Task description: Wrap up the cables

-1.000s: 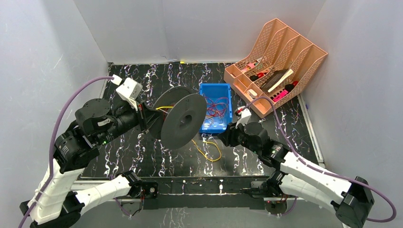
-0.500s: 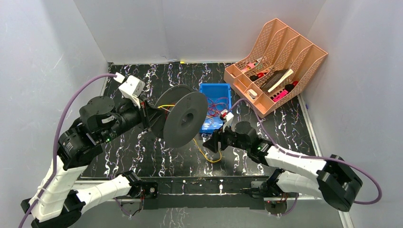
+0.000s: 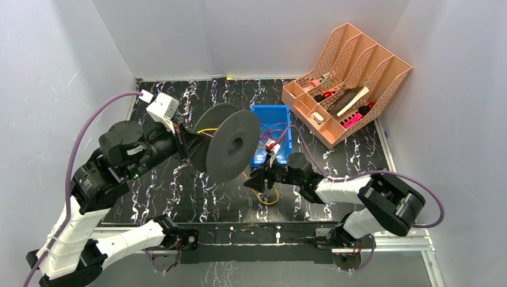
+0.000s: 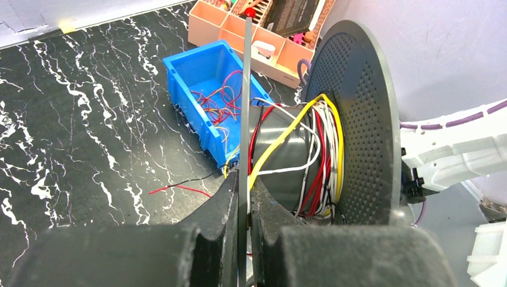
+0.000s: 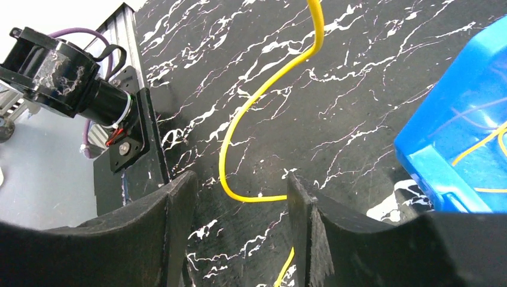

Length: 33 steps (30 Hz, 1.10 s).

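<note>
While overhead the left gripper (image 3: 182,143) pinches the flange of the grey spool (image 3: 234,149), its wrist view shows coloured cables (image 4: 320,152) wound on the hub. Right wrist: the right gripper (image 5: 239,179) gapes astride a loose yellow cable (image 5: 239,119) on the table (image 5: 359,78).

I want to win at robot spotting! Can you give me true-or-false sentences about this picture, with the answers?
1. The left gripper pinches the rim of the spool. True.
2. The right gripper is squeezing the yellow cable. False: it is open, and the cable lies on the table below its fingers.
3. The blue bin has red wires in it. True.
4. The spool is bare. False: colored wires are wound round it.
</note>
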Each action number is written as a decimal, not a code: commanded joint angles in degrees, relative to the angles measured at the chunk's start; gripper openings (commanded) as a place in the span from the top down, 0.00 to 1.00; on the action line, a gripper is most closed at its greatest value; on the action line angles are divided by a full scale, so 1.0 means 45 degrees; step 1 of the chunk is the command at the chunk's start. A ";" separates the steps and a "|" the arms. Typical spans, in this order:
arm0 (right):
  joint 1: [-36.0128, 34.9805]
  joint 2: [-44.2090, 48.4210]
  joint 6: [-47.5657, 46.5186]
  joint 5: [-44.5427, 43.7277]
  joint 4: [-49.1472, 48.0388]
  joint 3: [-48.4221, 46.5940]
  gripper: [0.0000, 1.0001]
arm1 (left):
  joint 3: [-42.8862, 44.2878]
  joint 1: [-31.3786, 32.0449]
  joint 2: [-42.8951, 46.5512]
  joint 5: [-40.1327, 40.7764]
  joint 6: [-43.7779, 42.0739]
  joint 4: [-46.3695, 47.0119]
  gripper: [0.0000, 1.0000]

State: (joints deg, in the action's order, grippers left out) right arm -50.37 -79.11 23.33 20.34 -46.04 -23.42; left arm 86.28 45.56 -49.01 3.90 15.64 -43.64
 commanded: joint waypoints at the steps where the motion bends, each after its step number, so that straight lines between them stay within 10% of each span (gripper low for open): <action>1: -0.0119 -0.0646 0.0268 0.0499 -0.2867 0.0194 0.39 | 0.0332 0.0032 0.0352 0.0412 0.0517 0.1555 1.00; 11: -0.0610 -0.1877 0.0572 0.0275 -0.4309 0.0429 0.66 | -0.0397 0.0032 0.0729 0.1012 0.1046 0.2376 1.00; 15: -0.0909 -0.2062 0.0787 0.0270 -0.4667 0.0649 0.98 | -0.0948 0.0032 0.1084 0.1713 0.1199 0.2982 1.00; 24: -0.5574 0.2630 -0.0222 -0.3805 0.0346 0.0966 1.00 | -0.2604 0.0017 0.0717 0.6323 0.0631 0.4141 1.00; 33: -0.9250 0.4035 -0.2588 -0.6884 0.7361 -0.5465 1.00 | -0.3807 0.0032 -0.0974 0.8137 -0.0688 0.2888 1.00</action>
State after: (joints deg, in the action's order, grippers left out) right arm -89.71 -61.65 16.69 -4.58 -22.76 -37.10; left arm 68.93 45.56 -52.66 36.29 14.11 -31.31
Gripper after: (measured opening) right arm 0.021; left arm 0.042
